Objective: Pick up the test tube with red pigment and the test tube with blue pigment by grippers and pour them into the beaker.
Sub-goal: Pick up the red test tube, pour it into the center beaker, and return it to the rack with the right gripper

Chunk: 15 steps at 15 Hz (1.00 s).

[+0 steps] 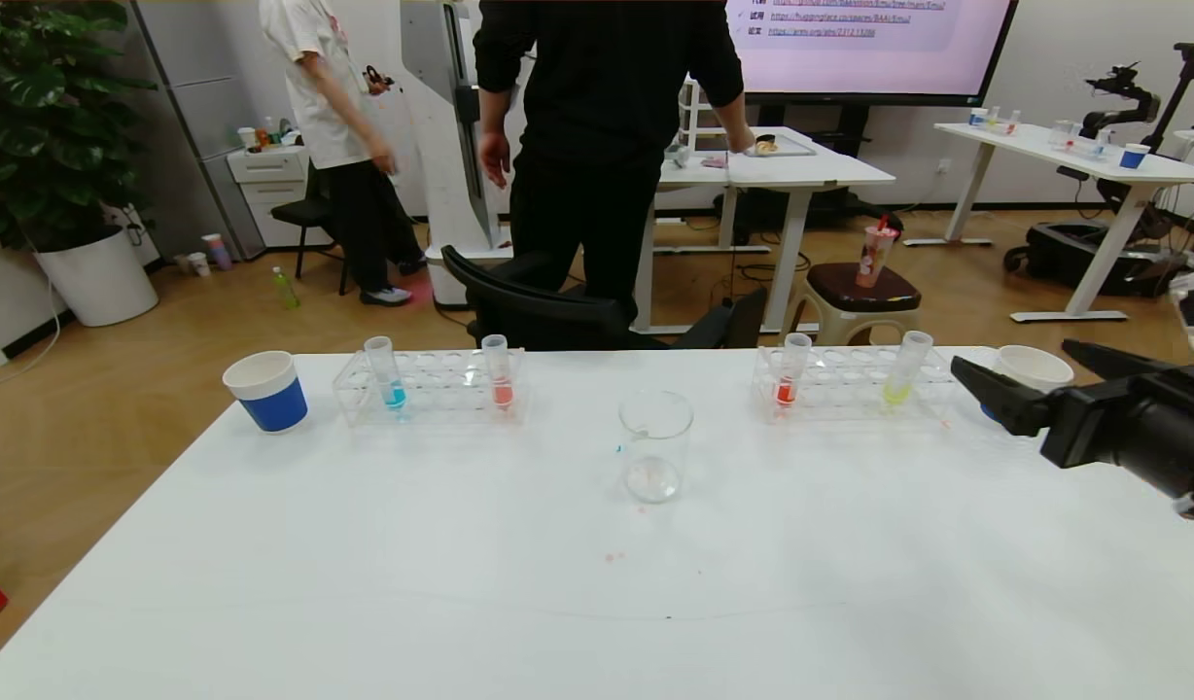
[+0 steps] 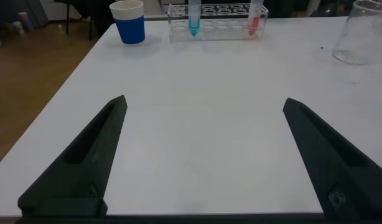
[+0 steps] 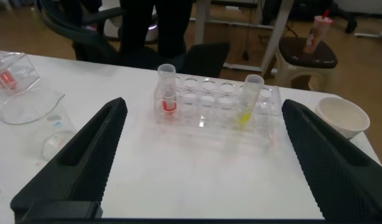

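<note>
Two racks stand far on the bench (image 1: 364, 544): the blue tube (image 1: 387, 373) in the left one, the red tube (image 1: 790, 370) in the right, the beaker (image 1: 655, 445) between and nearer. The right hand (image 1: 1030, 384) hovers wide open, empty, right of the red tube's rack. The left hand (image 2: 203, 155) is spread wide, empty.
</note>
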Each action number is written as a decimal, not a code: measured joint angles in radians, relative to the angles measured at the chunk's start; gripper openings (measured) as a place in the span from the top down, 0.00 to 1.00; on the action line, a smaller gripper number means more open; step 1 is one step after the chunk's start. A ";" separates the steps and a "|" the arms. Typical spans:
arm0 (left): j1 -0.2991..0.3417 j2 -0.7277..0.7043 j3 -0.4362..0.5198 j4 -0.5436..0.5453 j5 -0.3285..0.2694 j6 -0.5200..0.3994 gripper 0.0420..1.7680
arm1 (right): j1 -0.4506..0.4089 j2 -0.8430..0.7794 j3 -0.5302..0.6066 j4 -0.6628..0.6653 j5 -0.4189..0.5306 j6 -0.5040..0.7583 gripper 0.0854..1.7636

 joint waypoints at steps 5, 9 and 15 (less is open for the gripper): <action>0.000 0.000 0.000 0.000 -0.001 0.000 0.01 | 0.058 0.365 -0.014 -0.353 -0.029 0.000 0.02; 0.000 0.000 0.000 0.000 -0.001 0.000 0.01 | 0.113 0.653 -0.074 -0.609 -0.097 -0.001 0.02; 0.000 0.000 0.000 0.000 -0.001 0.000 0.01 | 0.144 0.891 -0.322 -0.654 -0.099 -0.003 0.02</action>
